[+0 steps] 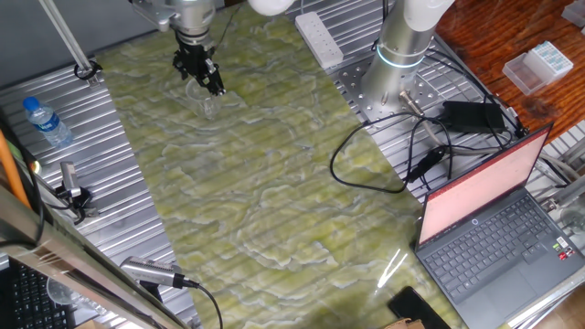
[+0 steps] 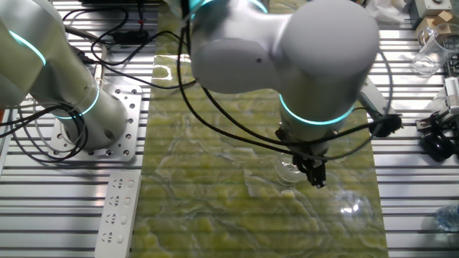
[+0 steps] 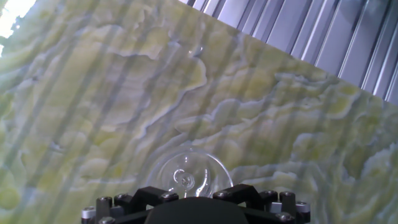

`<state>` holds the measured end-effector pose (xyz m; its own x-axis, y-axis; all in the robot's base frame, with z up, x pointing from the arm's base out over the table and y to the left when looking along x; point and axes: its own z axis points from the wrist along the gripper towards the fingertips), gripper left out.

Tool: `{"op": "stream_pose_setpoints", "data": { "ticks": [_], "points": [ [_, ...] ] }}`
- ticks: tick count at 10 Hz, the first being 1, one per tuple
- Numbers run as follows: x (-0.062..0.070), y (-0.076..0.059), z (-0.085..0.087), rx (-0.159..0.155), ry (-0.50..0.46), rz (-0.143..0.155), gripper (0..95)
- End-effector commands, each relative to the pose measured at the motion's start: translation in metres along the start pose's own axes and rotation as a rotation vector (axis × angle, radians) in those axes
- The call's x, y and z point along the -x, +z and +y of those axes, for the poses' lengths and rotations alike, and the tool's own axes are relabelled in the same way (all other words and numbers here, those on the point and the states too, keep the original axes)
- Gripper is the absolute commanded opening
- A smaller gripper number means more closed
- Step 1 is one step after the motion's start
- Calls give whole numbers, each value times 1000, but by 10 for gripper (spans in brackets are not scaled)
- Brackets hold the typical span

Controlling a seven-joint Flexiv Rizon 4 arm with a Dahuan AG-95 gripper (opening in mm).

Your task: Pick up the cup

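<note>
Green-and-cream marbled mat (image 1: 265, 183) covers the middle of the ribbed metal table (image 1: 137, 183), and the small clear see-through tumbler (image 1: 201, 97) stands upright on it near the far end, well apart from the clear plastic water bottle with a blue cap (image 1: 46, 122) standing on the bare metal at the side. The black 2-finger gripper (image 1: 205, 77) of the white arm hangs just over the tumbler, tilted, with its fingertips (image 1: 216, 87) still above the round rim. From the other fixed view the gripper (image 2: 313, 174) stands at the tumbler (image 2: 289, 172), partly in front of it. In the hand view the tumbler (image 3: 188, 175) sits at the bottom edge, right against the gripper's black body. The fingers are spread, not pressed on the glass. A white power strip (image 1: 318, 38) and an open laptop (image 1: 498, 219) lie farther off.
</note>
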<state>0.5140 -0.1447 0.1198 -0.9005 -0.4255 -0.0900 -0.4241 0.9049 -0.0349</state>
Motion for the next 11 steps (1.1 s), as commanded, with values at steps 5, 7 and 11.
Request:
{"op": "stream_pose_setpoints", "data": {
  "ticks": [5, 7, 11],
  "points": [
    [-2, 7, 2, 10, -3, 8, 950],
    [-2, 9, 3, 11, -3, 7, 950],
    [0, 12, 3, 21, -9, 1, 950]
  ]
}}
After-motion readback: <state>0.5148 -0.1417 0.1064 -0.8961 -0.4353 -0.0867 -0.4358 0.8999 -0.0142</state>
